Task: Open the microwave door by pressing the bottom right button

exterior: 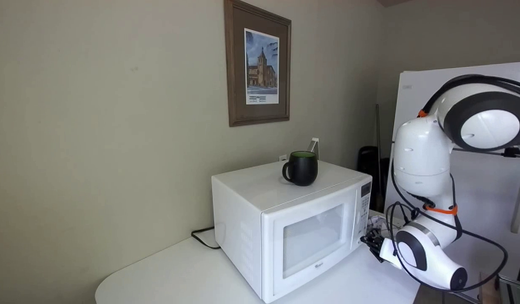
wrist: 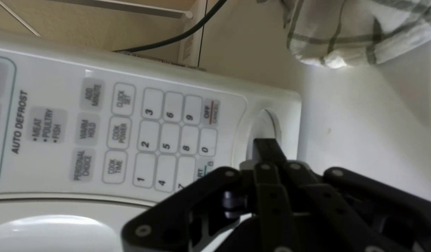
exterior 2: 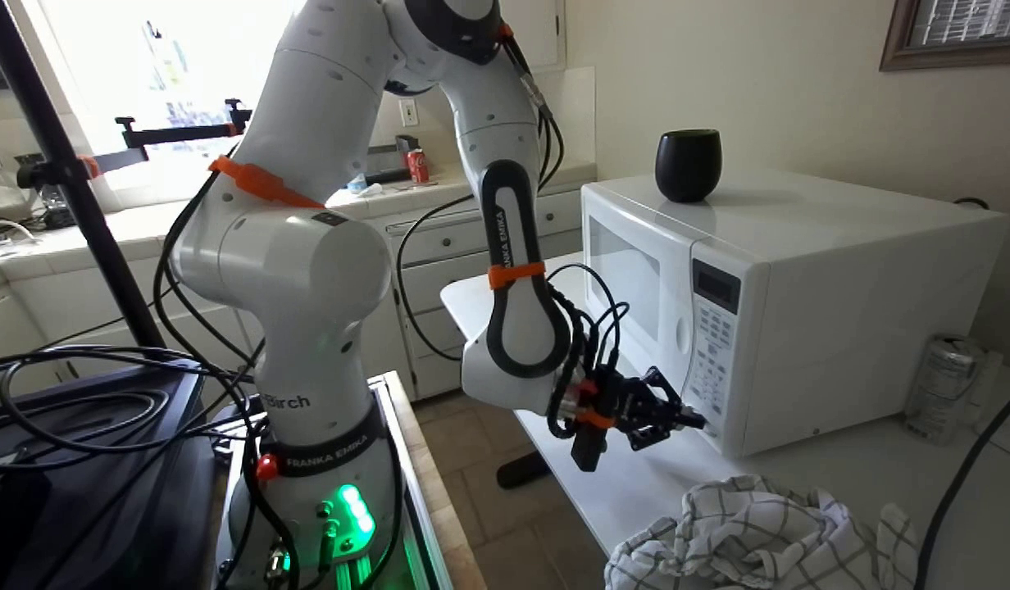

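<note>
Your claw (wrist: pixel 271 151): clenched, empty; fingertips (wrist: pixel 266 148) just at the oval button (wrist: pixel 264 126), itself crosswise at the foot of the control strip (wrist: pixel 149 133); contact uncertain. Microwave (exterior 2: pixel 800 303): on the counter (exterior: pixel 180 274), door (exterior: pixel 312 240) closed. Your press, presumably: straight ahead.

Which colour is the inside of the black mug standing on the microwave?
The mug's inside is green, showing best in an exterior view.
</note>
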